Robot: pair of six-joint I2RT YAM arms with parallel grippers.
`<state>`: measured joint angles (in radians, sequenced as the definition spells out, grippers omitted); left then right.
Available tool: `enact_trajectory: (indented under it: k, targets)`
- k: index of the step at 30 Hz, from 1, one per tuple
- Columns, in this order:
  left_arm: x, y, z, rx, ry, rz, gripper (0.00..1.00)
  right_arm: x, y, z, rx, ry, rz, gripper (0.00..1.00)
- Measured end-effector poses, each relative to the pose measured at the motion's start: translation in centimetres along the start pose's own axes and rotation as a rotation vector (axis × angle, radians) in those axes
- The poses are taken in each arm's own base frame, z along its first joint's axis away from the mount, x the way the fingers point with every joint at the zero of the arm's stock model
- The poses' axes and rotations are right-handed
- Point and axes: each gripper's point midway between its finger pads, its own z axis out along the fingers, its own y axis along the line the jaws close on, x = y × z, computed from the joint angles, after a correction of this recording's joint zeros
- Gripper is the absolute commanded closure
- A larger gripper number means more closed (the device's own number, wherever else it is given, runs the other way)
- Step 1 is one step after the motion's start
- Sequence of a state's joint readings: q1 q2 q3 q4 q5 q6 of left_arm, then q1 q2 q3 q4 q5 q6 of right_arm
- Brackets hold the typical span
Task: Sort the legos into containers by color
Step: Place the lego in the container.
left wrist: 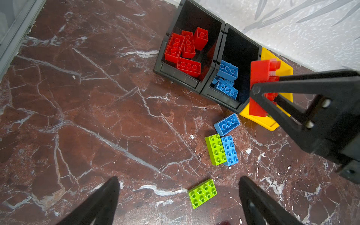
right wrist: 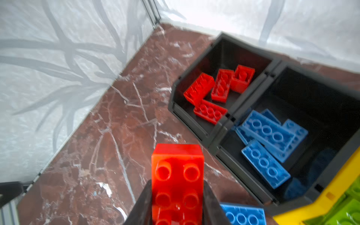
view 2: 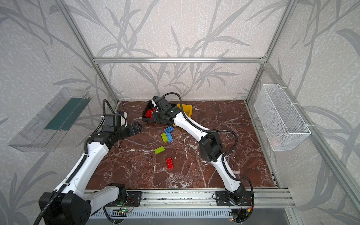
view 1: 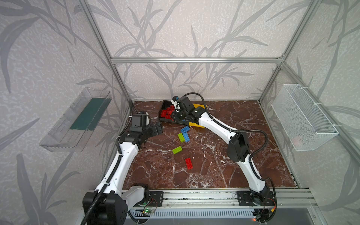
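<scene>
Legos point(view 1: 181, 137) lie partly sorted. Three bins stand in a row at the counter's point(view 1: 214, 175) far edge, left of its middle, with their sides touching. The black bin point(left wrist: 179, 75) holds four red bricks point(left wrist: 188, 46). The second black bin point(left wrist: 222, 97) holds blue bricks point(left wrist: 227, 71). The yellow bin point(left wrist: 269, 125) holds lime green ones point(right wrist: 346, 212), seen only in part.

The right end effector point(right wrist: 177, 194) is clamped on a red brick point(right wrist: 177, 171), gripping its long sides and holding it off the counter close to the fronts of the bins. The left end effector point(left wrist: 179, 179) has its jaws spread wide with nothing between them, near the counter's left edge.

Five bricks lie loose around the counter's middle:
- A blue brick point(left wrist: 227, 124) lies just beside the yellow bin.
- A lime green brick point(left wrist: 215, 149) and another blue one point(left wrist: 229, 151) touch side by side.
- A second lime green brick point(left wrist: 202, 193) lies alone.
- A loose red one point(view 1: 188, 163) lies nearest the front edge.
</scene>
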<state>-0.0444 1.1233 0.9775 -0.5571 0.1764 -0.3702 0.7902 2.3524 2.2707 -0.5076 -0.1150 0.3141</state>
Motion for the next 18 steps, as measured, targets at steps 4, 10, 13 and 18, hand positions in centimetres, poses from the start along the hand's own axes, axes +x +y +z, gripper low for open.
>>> enact_trajectory:
  k: [4,10,13,18]
  targets:
    - [0.8,0.3,0.5,-0.001,0.020,-0.011,0.04,0.7,0.1,1.7,-0.011,0.015,0.025,0.73]
    - [1.1,0.2,0.6,0.006,0.028,-0.029,0.04,0.3,0.3,6.1,-0.045,-0.026,0.121,0.70]
    - [1.1,0.2,0.4,0.007,0.027,-0.029,0.04,-0.4,-0.1,8.0,-0.056,-0.073,0.206,0.69]
    - [1.5,0.2,-0.5,0.011,0.014,-0.027,0.04,-1.2,-2.9,10.0,-0.043,-0.147,0.399,0.63]
